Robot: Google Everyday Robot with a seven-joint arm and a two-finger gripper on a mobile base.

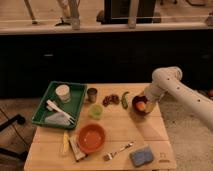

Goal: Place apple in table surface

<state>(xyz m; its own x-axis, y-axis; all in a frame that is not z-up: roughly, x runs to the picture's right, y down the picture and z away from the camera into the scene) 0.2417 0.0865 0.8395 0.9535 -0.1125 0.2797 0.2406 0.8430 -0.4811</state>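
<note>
The apple (142, 106) is a small orange-red fruit sitting inside a dark small bowl (136, 103) near the right edge of the light tan wooden table surface (131, 132). My gripper (148, 99) hangs from the white arm that reaches in from the right. It is right at the bowl, just above and beside the apple. The apple's right side is partly hidden by the gripper.
A green tray (75, 100) with a white cup (63, 93) and utensils stands at the left. A metal cup (92, 94), a small green cup (96, 111), a green vegetable (125, 99), an orange bowl (91, 137), a fork (119, 150) and a blue sponge (141, 156) lie on the table.
</note>
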